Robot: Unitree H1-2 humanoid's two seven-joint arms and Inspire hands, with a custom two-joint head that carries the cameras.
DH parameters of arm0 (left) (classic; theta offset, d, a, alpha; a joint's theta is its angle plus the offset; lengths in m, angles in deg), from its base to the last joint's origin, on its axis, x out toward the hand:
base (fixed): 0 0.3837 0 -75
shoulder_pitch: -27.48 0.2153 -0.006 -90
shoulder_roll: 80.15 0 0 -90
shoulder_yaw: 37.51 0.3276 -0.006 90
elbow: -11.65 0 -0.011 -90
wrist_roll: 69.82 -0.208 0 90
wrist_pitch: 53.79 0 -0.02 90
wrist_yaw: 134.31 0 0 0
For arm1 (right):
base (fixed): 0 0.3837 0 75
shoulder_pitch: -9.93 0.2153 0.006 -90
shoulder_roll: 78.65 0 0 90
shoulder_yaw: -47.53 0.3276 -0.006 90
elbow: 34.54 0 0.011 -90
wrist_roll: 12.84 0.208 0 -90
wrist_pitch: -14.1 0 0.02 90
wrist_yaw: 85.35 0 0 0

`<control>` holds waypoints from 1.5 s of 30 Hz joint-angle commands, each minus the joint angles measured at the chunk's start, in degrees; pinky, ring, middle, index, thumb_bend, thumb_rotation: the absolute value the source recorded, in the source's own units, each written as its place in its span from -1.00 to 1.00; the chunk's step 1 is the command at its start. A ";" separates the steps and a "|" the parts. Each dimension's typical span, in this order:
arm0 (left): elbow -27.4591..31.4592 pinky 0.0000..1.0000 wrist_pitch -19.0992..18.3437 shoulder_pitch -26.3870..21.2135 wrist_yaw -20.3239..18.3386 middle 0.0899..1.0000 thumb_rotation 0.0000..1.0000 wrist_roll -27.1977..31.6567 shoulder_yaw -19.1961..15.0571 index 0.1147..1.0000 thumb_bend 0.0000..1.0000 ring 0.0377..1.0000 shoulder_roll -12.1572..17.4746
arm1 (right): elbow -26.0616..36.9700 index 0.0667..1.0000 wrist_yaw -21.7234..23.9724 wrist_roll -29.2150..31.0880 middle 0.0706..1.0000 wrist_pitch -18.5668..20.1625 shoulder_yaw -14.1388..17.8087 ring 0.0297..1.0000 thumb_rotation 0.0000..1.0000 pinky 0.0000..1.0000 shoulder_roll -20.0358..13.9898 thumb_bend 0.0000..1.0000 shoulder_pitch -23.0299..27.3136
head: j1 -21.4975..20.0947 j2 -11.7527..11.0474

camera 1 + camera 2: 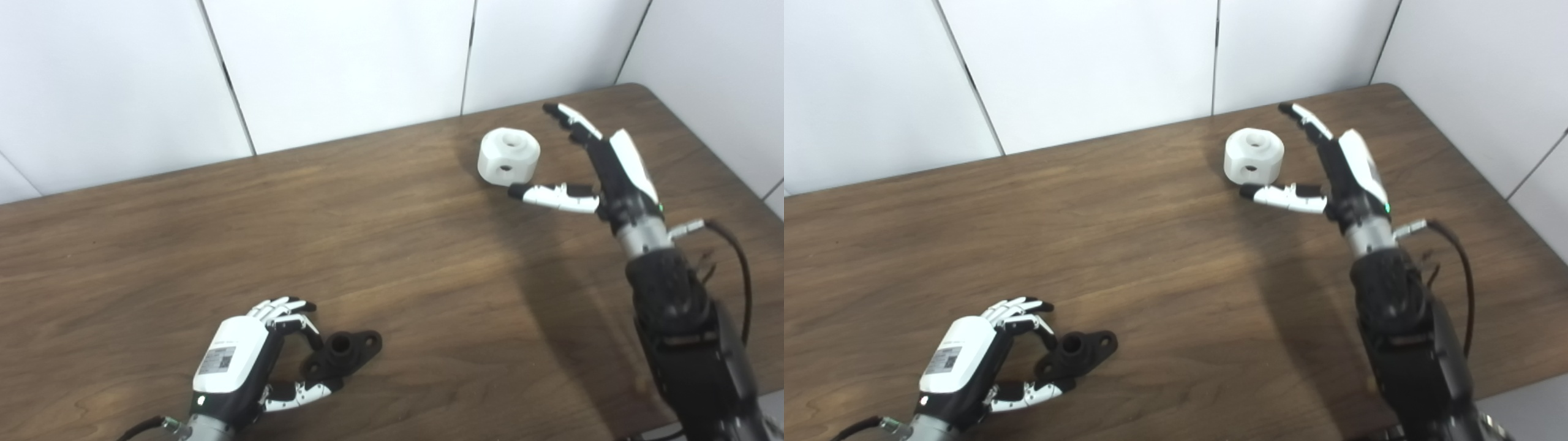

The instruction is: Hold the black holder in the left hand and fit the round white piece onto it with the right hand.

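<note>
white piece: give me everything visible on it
The round white piece is a squat, matte, plastic-looking cylinder with chamfered edges, one round hole in its top face and another in its side wall. It sits flat on the wooden table near the far edge, unheld. The open right hand brackets it: thumb low at its front, fingers past its right side. Whether the thumb touches it is unclear.

A dark wooden table (392,245) stands against white panelled walls (343,61).
</note>
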 commanded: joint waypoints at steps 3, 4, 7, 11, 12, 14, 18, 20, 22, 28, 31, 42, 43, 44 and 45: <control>-3.31 0.67 -1.89 2.48 -3.13 0.55 -0.91 -0.79 -0.58 -0.16 0.04 0.68 2.48 | -2.81 0.73 -0.14 -2.58 0.85 -0.45 -1.06 0.91 -0.25 0.86 -2.89 0.64 5.46 | -0.44 -0.49; -3.32 0.67 -1.84 2.53 -3.13 0.55 -0.91 -0.83 -0.61 -0.16 0.04 0.68 2.46 | -4.01 0.73 -0.10 -2.94 0.86 -0.39 -1.39 0.93 -0.26 0.88 -3.29 0.65 6.46 | -0.43 -0.53; -3.78 0.66 -1.19 2.56 -2.70 0.54 -0.91 -0.93 -0.64 -0.16 0.04 0.68 2.51 | -7.25 0.73 0.27 -4.22 0.90 -0.08 -2.40 0.97 -0.26 0.89 -4.21 0.65 9.19 | -0.43 -0.63; -4.26 0.67 -0.68 2.56 -2.63 0.55 -0.91 -0.85 -0.82 -0.16 0.04 0.68 2.33 | -12.40 0.72 0.64 -5.21 0.92 -0.50 -3.94 0.99 -0.31 0.82 -5.46 0.69 12.68 | -0.58 -0.80; -4.30 0.67 -0.61 2.55 -2.70 0.55 -0.91 -0.78 -0.86 -0.16 0.04 0.68 2.29 | -13.56 0.72 0.83 -5.37 0.93 -0.47 -4.30 1.00 -0.33 0.82 -5.76 0.69 13.40 | -0.51 -0.86; -4.33 0.68 -0.51 2.55 -2.80 0.55 -0.91 -0.77 -0.86 -0.16 0.04 0.69 2.24 | -15.82 0.70 1.15 -5.79 0.95 -0.25 -5.08 1.00 -0.35 0.80 -6.37 0.70 14.82 | -0.43 -0.88; -4.35 0.68 -0.76 2.65 -2.58 0.55 -0.90 -1.18 -0.82 -0.16 0.04 0.69 1.90 | -20.93 0.63 1.46 -8.32 0.95 -0.20 -7.75 1.00 -0.38 0.75 -8.28 0.73 17.74 | -0.02 -0.95; -4.35 0.68 -0.76 2.63 -2.60 0.55 -0.90 -1.35 -0.75 -0.16 0.04 0.68 1.87 | -22.45 0.61 2.15 -9.24 0.96 0.38 -8.91 1.00 -0.36 0.76 -9.03 0.76 18.73 | 0.04 -1.04; -4.17 0.68 -1.06 2.62 -2.90 0.55 -0.90 -1.48 -0.70 -0.16 0.04 0.68 1.76 | -23.90 0.57 2.84 -10.03 0.96 0.94 -10.01 1.00 -0.36 0.80 -9.74 0.81 19.72 | 0.03 -1.16; -3.47 0.70 -2.01 2.58 -4.08 0.57 -0.90 -1.44 -0.56 -0.15 0.04 0.70 1.45 | -27.55 0.47 4.73 -10.96 0.95 2.44 -12.00 1.00 -0.47 0.86 -10.94 0.99 22.37 | 0.25 -1.31; -3.63 0.70 -1.83 2.57 -3.62 0.56 -0.90 -1.79 -0.55 -0.15 0.04 0.69 1.25 | -28.07 0.45 5.30 -11.13 0.95 2.69 -12.60 1.00 -0.50 0.89 -11.39 1.00 22.71 | 0.37 -1.45; -3.51 0.70 -2.32 2.31 -4.00 0.56 -0.90 -2.71 -0.42 -0.15 0.04 0.69 0.72 | -27.60 0.35 5.65 -10.40 0.90 1.99 -12.59 1.00 -0.50 0.73 -12.19 0.96 22.15 | 0.53 -1.94; -3.49 0.70 -2.38 2.30 -4.04 0.56 -0.90 -2.78 -0.42 -0.15 0.04 0.69 0.67 | -27.61 0.33 5.28 -10.29 0.89 1.66 -12.47 1.00 -0.51 0.71 -12.17 0.95 22.07 | 0.48 -2.01; -3.55 0.69 -2.30 2.31 -3.86 0.56 -0.90 -2.73 -0.46 -0.15 0.04 0.69 0.58 | -27.65 0.31 4.93 -10.21 0.88 1.32 -12.40 1.00 -0.53 0.69 -12.17 0.93 22.00 | 0.44 -2.01; -3.59 0.69 -2.22 2.33 -3.72 0.56 -0.90 -2.68 -0.49 -0.15 0.04 0.69 0.52 | -27.69 0.28 4.71 -10.16 0.87 1.10 -12.38 0.99 -0.54 0.67 -12.19 0.91 21.96 | 0.44 -2.01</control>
